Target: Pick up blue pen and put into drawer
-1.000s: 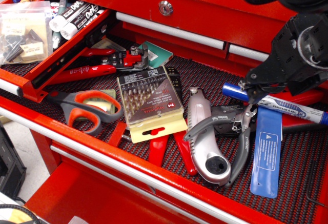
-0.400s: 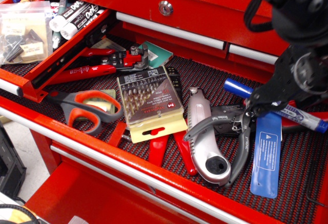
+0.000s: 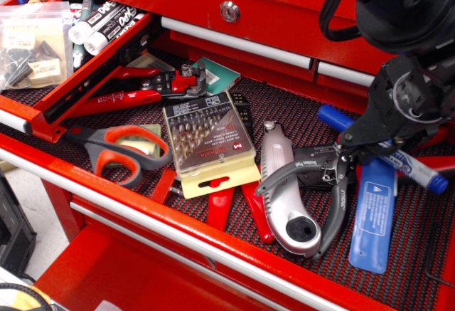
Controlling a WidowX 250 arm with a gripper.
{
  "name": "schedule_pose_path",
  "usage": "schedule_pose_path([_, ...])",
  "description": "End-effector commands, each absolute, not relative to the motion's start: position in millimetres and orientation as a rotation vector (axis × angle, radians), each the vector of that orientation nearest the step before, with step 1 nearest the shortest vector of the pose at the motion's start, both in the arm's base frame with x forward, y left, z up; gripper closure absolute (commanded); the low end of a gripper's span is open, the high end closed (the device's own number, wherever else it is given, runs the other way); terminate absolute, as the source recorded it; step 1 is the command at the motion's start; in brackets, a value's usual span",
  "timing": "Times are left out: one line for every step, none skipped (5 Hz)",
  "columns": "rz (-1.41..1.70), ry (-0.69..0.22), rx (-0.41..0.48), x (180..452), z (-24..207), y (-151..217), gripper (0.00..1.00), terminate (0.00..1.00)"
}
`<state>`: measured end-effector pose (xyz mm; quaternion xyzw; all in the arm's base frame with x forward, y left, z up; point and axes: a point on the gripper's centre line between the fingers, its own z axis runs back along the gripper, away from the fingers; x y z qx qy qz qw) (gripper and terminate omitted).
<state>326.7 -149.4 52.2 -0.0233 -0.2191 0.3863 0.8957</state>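
Arm comes in from upper right, black wrist housing w/ cable loop above. Gripper points down-left, low, fingertips close together; can't tell if jaws clamp, wrist body blocks the view.

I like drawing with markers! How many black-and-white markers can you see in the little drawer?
2 for sure. Both lie side by side in the narrow drawer at upper left: one marker nearer the plastic bag, the other marker beside the drawer's right wall. More may be hidden behind.
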Motion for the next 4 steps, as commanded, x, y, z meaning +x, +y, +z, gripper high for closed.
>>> schedule_pose_path([0.754,-0.400,-0.042,320.0,61.9,-143.6,1.00,0.00])
schedule_pose_path([0.769,-0.404,0.076,311.4,79.7,-134.4,1.00,0.00])
schedule_pose_path([0.805,-0.416,0.302,303.4,112.9,-99.7,1.00,0.00])
schedule_pose_path([0.803,-0.409,0.452,288.3,144.5,-56.7,1.00,0.00])
